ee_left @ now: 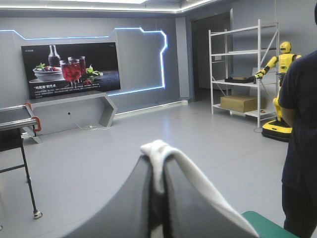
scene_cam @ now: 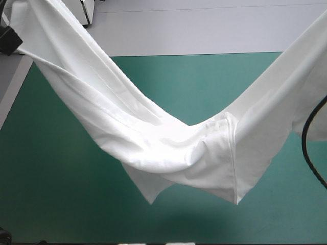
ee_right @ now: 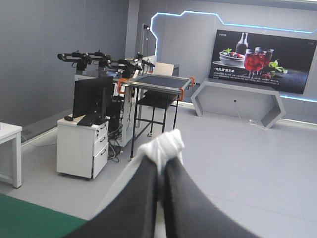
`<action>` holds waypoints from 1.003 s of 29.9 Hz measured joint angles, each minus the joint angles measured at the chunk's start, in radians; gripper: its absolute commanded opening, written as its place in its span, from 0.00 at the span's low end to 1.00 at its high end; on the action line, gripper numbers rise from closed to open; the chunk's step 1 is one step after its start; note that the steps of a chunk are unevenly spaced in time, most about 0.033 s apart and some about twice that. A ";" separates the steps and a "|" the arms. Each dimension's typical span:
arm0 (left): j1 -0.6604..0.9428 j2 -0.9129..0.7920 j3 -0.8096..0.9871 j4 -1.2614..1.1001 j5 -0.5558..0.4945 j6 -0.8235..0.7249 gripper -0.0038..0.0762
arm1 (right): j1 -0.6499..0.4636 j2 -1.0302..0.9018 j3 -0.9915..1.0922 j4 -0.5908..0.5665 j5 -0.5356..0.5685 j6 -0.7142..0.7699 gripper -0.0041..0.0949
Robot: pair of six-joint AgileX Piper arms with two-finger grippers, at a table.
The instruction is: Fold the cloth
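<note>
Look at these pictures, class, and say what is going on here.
The cloth hangs lifted like a hammock. The left gripper and the right gripper are each shut on a bunched bit of it, one at either end. Its middle sags low over the table, two corners pointing down; whether they touch the cover is unclear. No fold is made yet.
</note>
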 measured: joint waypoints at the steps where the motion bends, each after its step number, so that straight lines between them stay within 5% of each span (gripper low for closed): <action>1: 0.000 -0.002 -0.001 0.000 0.014 0.000 0.02 | 0.000 0.000 0.000 0.001 0.015 0.002 0.03; 8: 0.000 0.016 0.108 -0.013 0.098 0.001 0.02 | 0.000 0.004 0.137 0.045 0.029 0.032 0.03; 19: 0.000 0.040 0.723 0.019 0.088 -0.002 0.02 | 0.000 -0.005 0.695 0.092 0.028 0.038 0.03; 24: 0.005 0.091 0.978 0.092 -0.099 -0.058 0.02 | 0.000 0.050 0.928 0.086 -0.065 0.025 0.03; 30: 0.068 0.269 1.024 0.122 -0.258 -0.092 0.02 | 0.000 0.221 0.984 0.082 -0.230 -0.010 0.03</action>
